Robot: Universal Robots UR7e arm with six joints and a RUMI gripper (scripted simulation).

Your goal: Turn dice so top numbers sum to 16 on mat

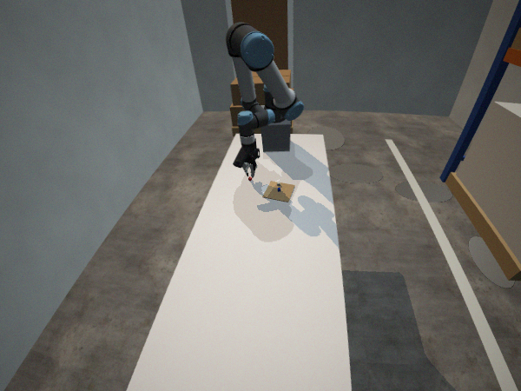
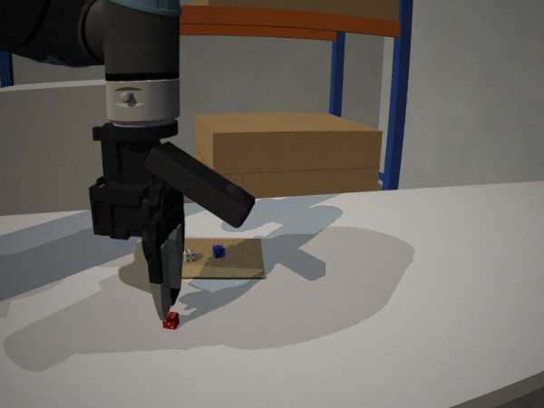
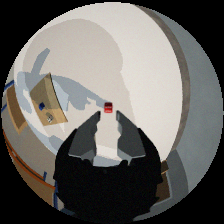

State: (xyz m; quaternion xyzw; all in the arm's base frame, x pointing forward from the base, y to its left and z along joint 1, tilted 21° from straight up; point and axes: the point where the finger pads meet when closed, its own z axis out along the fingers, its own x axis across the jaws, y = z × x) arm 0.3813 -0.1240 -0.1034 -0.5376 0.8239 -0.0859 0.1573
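In the top view, the arm [image 1: 278, 82] reaches over the white desk [image 1: 256, 304] [image 2: 317, 376] [image 3: 150, 75], and the end effector [image 1: 249, 173] [image 2: 170, 308] [image 3: 108, 111] points down at the red die [image 1: 250, 178] [image 2: 170, 320] [image 3: 108, 107], which is off the mat [image 1: 284, 197] [image 2: 240, 271] [image 3: 49, 92]. The blue die [image 1: 279, 189] [image 2: 218, 251] [image 3: 41, 106] is on the mat; the pips are too small to read here. In the exterior view, the red die is right at the fingertips, close to the desk; whether they touch it I cannot tell. Farther back, the white die [image 2: 189, 256] [image 3: 49, 118] and the blue one sit apart on the mat, partly crossed by shadow. I cannot read a sure total from the top faces. In the wrist view, the fingers stand slightly open with a narrow gap and nothing gripped; the red die shows just beyond their tips, and the mat with its two dice lies well off to the side.
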